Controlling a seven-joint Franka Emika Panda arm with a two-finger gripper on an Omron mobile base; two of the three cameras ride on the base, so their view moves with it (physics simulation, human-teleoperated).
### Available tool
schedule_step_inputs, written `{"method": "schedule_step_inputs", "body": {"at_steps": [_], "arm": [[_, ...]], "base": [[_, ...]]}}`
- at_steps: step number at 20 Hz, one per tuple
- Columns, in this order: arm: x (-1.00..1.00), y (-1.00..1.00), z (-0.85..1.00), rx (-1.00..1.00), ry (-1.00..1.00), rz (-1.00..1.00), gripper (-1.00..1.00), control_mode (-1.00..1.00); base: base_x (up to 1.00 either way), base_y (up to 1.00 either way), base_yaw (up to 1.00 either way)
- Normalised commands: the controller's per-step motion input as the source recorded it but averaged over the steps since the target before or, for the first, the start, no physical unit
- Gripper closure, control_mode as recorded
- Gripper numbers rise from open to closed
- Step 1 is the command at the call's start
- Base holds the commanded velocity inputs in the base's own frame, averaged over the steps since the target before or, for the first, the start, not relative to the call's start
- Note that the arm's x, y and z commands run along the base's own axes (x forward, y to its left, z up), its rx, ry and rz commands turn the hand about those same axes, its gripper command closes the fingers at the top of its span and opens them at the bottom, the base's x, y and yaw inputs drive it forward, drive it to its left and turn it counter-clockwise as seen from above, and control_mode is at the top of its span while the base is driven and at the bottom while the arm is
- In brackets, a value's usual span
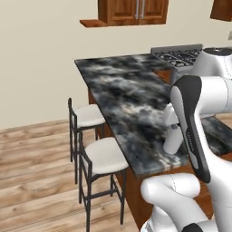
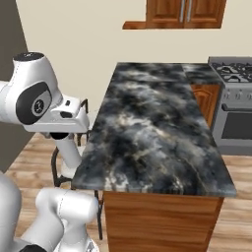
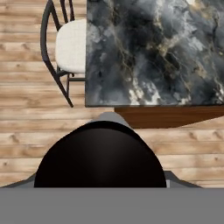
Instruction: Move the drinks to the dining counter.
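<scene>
arm: white, dark joints, rising from the base and folded at the elbow
forearm: angled downward in the left base view
wrist: bulky white housing level in the right base view, hand hanging beneath it
gripper (image 2: pixel 65 143): points down; fingertips hidden, so whether the jaws are spread or closed can't be made out

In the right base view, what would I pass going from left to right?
The robot's white arm → the marbled dining counter → the steel stove.
</scene>
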Motion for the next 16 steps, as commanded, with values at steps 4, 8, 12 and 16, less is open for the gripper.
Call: {"method": "schedule_step_inputs", "body": {"at_steps": [4, 8, 12, 16], "arm": [[0.0, 0.0, 0.0, 0.0, 0.0, 0.0, 1.0, 1.0], [0.0, 0.0, 0.0, 0.0, 0.0, 0.0, 1.0, 1.0], [0.0, 0.0, 0.0, 0.0, 0.0, 0.0, 1.0, 1.0], [0.89, 0.0, -0.01, 0.0, 0.0, 0.13, 1.0, -1.0]], "base": [[0.61, -0.02, 0.0], [0.45, -0.1, 0.04], [0.6, -0.01, 0.09], [0.0, 0.0, 0.0]]}}
